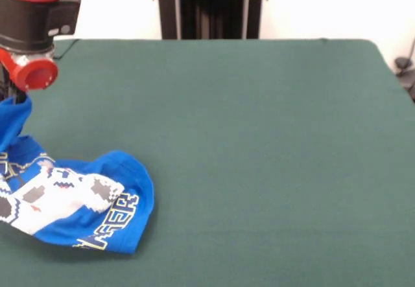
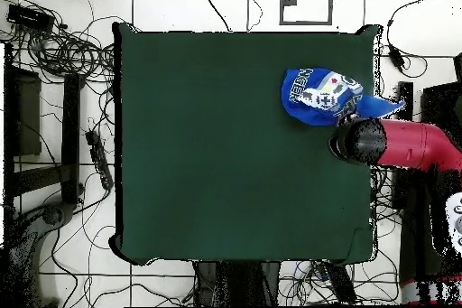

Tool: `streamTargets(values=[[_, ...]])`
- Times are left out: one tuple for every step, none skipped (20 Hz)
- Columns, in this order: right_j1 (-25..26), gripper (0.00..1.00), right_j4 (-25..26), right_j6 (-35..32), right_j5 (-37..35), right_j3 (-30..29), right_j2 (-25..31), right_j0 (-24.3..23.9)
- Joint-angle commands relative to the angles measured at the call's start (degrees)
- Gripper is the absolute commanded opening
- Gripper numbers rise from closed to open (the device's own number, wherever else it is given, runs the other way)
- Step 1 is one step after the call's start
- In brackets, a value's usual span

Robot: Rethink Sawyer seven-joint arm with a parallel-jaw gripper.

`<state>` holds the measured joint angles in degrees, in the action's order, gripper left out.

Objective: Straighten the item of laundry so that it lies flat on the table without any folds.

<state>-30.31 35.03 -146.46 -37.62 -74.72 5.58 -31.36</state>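
A pale floor point(image 2: 162, 4) marked with dark grid lines surrounds the bench on all sides in the overhead view. Tangled black cables point(image 2: 63, 51) lie beyond the bench's left edge there, beside dark equipment point(image 2: 23, 115). From the front, a plain white wall point(image 1: 117, 8) stands behind the far edge, with a black upright column point(image 1: 211, 7) at its middle.

The shirt point(image 1: 78, 203) carries pixel-style lettering along its folded front edge, yellow-outlined in the front view; only a fragment resembling "NGER" can be made out, the rest lost in folds. In the overhead view the lettering is only partly readable.
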Motion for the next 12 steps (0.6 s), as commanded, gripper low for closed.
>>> streamTargets(values=[[1.15,0.00,-3.46,-15.98,-2.58,-9.45,-7.24,6.53],[1.24,0.00,-4.07,-16.72,-2.07,-10.20,-8.06,7.01],[1.32,0.00,-4.85,-18.45,-1.24,-11.25,-9.27,7.79],[1.61,0.00,-5.39,-19.16,-0.80,-11.63,-10.19,8.38],[1.78,0.00,-6.07,-19.98,-0.06,-12.37,-11.00,9.00],[1.96,0.00,-6.75,-20.79,0.68,-13.11,-11.81,9.62],[2.14,0.00,-7.43,-21.61,1.42,-13.84,-12.63,10.24],[2.62,0.00,-7.76,-22.32,1.96,-13.90,-13.46,11.04],[2.81,0.00,-7.95,-23.45,2.67,-14.32,-14.64,12.18],[3.00,0.00,-8.44,-23.95,2.92,-14.48,-15.41,12.98],[3.30,0.00,-8.76,-25.52,3.49,-14.85,-16.75,14.30],[3.55,0.00,-9.19,-26.22,3.89,-15.03,-17.58,15.10]])
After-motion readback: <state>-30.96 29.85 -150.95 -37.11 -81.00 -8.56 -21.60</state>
